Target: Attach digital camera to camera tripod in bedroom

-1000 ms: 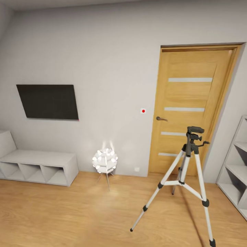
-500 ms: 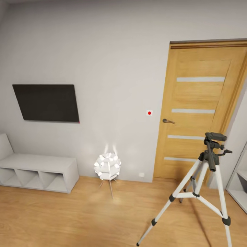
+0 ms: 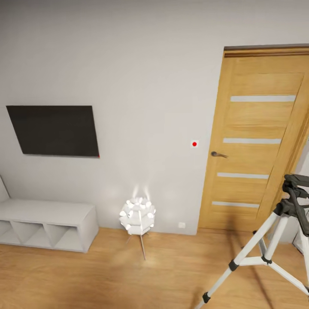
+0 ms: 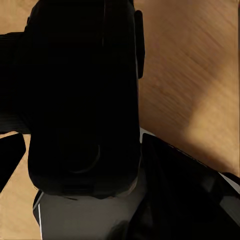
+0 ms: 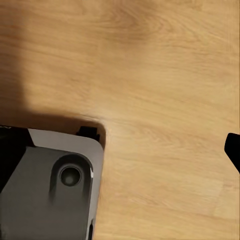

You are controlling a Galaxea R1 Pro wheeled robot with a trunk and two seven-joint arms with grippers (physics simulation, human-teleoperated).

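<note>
The camera tripod (image 3: pixel 296 195) stands on the wood floor at the lower right of the head view. Its black head and silver legs are cut off by the picture's edge. In the left wrist view a black blocky body, the digital camera (image 4: pixel 82 95), sits very close to the lens with my left gripper (image 4: pixel 75 115) shut on it. A dark finger (image 4: pixel 10 82) shows beside it. One black fingertip (image 5: pixel 233 150) of my right gripper shows at the edge of the right wrist view, over bare floor, with nothing held.
A wooden door (image 3: pixel 262 137) is in the pale wall behind the tripod. A dark screen (image 3: pixel 53 131) hangs above a low white shelf (image 3: pixel 47 219). A lit white floor lamp (image 3: pixel 138 214) stands between them. The robot's grey base (image 5: pixel 47 185) shows under the right wrist.
The head view has turned and come nearer, so the door, lamp and tripod sit further right and look larger. Nothing in the room itself has moved.
</note>
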